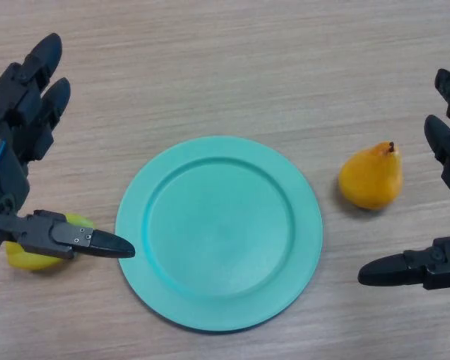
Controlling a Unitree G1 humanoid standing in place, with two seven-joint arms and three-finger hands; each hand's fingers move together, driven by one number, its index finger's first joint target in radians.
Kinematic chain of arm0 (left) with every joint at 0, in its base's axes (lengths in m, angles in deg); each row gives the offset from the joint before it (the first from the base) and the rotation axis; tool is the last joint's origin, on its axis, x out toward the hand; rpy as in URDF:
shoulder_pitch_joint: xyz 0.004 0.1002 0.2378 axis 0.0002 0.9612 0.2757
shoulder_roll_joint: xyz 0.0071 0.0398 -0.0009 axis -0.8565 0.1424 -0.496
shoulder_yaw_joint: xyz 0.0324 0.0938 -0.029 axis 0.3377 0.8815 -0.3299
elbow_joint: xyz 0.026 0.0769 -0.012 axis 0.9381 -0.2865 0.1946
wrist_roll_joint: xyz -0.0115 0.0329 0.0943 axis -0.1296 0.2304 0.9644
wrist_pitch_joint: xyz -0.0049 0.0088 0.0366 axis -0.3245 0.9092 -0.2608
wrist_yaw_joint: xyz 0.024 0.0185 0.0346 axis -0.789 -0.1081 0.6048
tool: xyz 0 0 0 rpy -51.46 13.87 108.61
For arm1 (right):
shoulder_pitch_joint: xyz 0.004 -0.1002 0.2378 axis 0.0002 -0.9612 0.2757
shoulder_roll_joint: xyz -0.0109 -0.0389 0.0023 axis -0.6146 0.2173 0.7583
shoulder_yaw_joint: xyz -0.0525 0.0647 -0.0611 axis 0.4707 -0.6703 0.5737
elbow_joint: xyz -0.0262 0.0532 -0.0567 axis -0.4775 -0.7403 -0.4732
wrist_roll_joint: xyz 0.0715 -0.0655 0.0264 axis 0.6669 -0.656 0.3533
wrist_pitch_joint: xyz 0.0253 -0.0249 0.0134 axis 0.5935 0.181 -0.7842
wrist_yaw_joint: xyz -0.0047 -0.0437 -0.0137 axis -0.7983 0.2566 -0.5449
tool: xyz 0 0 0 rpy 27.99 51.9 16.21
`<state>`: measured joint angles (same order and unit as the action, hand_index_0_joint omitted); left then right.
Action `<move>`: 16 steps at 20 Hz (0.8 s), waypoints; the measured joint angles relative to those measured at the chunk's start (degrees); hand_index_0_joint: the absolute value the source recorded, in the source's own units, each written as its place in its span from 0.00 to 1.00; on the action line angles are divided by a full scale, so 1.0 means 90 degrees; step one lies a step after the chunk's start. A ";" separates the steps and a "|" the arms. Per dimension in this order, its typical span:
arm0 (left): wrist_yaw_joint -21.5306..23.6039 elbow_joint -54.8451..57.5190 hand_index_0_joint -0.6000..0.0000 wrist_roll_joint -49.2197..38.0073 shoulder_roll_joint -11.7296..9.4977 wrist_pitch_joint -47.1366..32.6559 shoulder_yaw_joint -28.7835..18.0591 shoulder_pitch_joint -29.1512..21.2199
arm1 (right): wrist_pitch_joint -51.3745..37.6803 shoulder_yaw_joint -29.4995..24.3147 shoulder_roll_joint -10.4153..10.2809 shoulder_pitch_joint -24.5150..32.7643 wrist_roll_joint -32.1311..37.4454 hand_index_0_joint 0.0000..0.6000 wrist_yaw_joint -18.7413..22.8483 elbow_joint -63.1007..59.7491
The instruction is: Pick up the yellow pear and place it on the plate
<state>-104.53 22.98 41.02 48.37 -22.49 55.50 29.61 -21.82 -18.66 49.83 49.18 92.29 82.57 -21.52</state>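
Head view shows my wooden table [232, 60] with a teal plate [219, 232] in the middle of the frame. My yellow pear [371, 178] sits on the table just right of the plate, stem up, not touching it. My right hand [442, 262] is at the right edge, fingers spread apart beside the pear, holding nothing. My left hand [19, 142] is at the left edge, open too. Under its thumb lies another yellow fruit [37, 251], half hidden.
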 measured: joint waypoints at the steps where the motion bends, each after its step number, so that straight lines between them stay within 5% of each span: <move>1: 0.0000 0.0000 1.00 0.0000 0.0000 0.0000 0.0000 0.0001 | 0.0000 0.0001 0.0000 0.0000 0.0000 0.00 0.0000 -0.0001; 16: -0.0061 0.0024 1.00 0.0001 -0.0002 0.0240 0.0027 -0.0050 | -0.0396 -0.0013 0.0067 0.0423 -0.0007 0.00 -0.0024 -0.1149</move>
<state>-105.08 23.20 41.03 48.36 -20.32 55.74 29.15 -25.39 -18.77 50.44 52.99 92.23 82.36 -31.86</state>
